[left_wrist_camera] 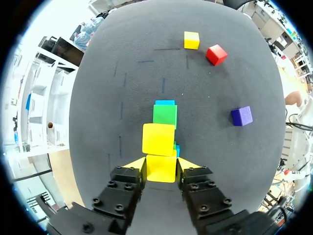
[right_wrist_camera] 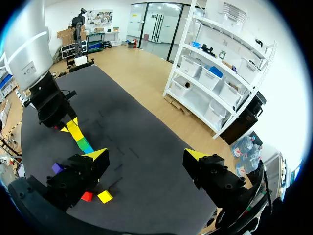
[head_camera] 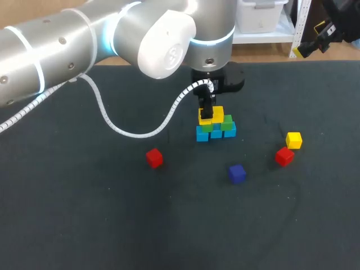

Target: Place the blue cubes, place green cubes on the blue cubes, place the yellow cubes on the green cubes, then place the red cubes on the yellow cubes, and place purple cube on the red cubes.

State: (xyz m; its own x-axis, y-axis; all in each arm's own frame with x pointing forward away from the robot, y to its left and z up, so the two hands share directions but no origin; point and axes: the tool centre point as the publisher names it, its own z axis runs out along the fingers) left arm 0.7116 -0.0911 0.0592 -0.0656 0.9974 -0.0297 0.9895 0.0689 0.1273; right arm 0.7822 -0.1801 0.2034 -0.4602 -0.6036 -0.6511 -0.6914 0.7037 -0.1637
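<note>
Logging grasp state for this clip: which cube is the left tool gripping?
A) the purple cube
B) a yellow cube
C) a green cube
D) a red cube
B: in the left wrist view the left tool has its yellow tips against both sides of a yellow cube at the stack, while the red cubes and the purple cube lie loose away from it.

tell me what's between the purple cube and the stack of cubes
Nothing. Only bare table separates the purple cube from the stack. The head view shows this, and the left wrist view agrees.
</note>
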